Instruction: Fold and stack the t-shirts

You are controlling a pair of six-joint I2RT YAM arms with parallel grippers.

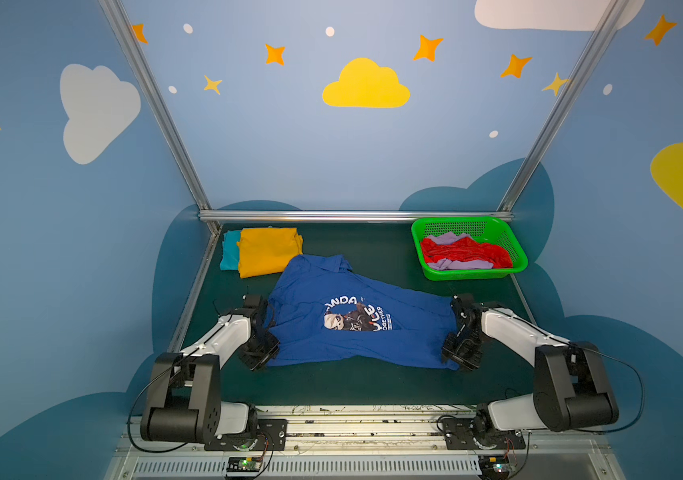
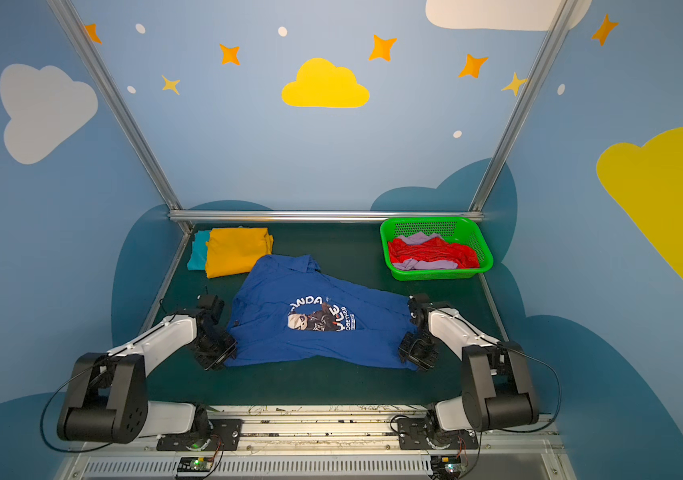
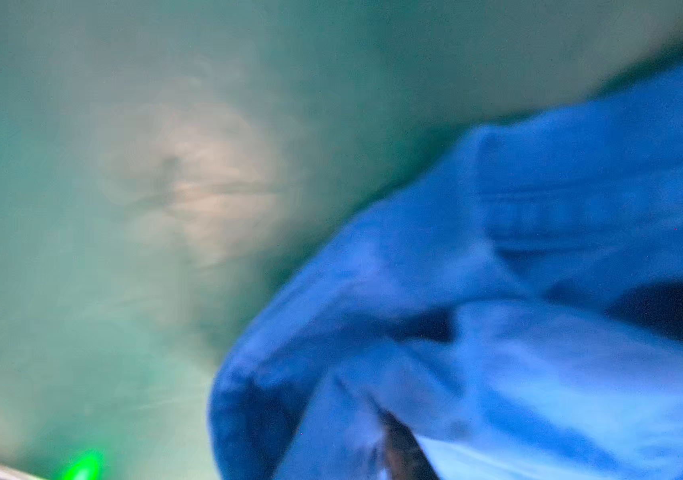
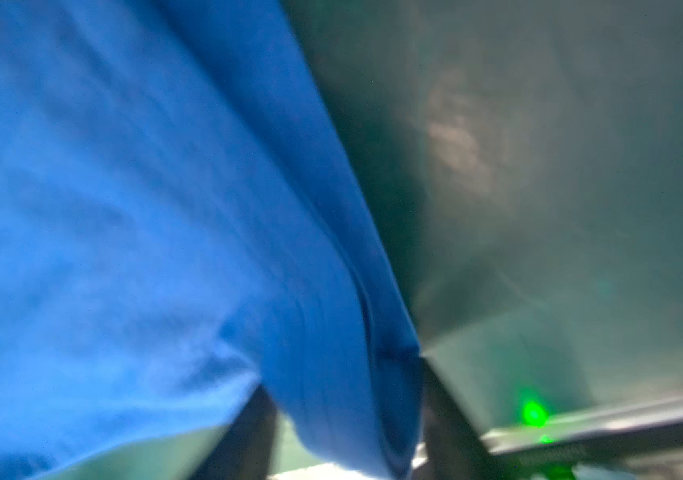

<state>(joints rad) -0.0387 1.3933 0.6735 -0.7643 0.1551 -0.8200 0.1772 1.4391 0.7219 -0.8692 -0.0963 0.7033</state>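
Two pincers flank blue t-shirt (image 1: 331, 291), right pincer (image 1: 455, 358) closing on hem, left pincer (image 1: 268, 347) state unclear

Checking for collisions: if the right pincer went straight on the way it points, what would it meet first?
The blue t-shirt: its edge lies between the fingers of the right pincer. Beyond it probably comes the green tabletop, though blur hides depth.

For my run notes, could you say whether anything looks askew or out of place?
The blue t-shirt lies diagonal and rumpled, a crease cutting its lettering. The folded yellow t-shirt sits offset on the teal t-shirt.
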